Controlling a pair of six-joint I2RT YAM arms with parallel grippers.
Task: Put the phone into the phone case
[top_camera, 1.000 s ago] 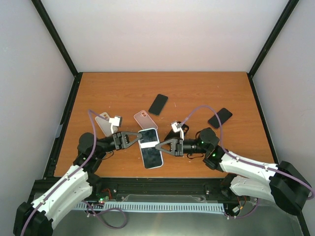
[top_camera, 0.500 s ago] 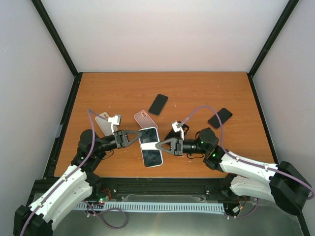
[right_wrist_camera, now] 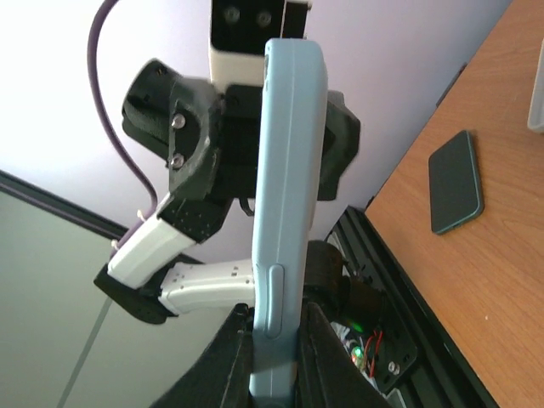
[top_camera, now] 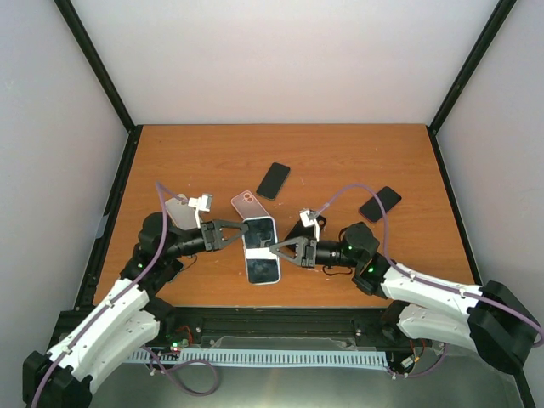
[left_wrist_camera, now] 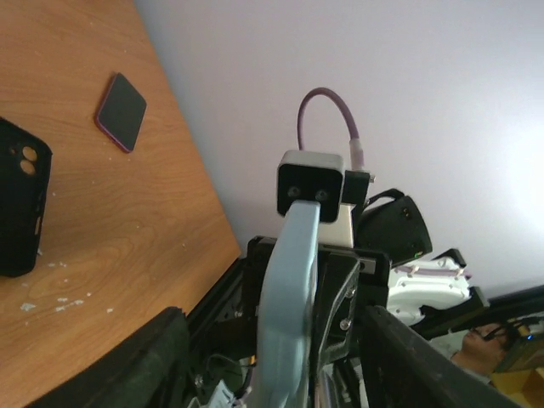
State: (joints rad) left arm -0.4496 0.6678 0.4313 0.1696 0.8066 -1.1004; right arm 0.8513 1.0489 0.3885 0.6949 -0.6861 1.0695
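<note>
Pale-blue at the rim, likely the phone case already around it, the phone hangs over the desk's near middle — right gripper pinching one long edge to steady it, left gripper spread astride the other, seemingly ready to squeeze.

Close to the front edge, about midway along it: phone, between left gripper at its left side and right gripper at its right. Just behind the phone, on the desk: back case. Left of that, nearer the left edge: left case. Just right of the phone, by the right wrist: right case. Mid-desk, behind all these: middle phone. Toward the right edge, well apart from the rest: right phone.
</note>
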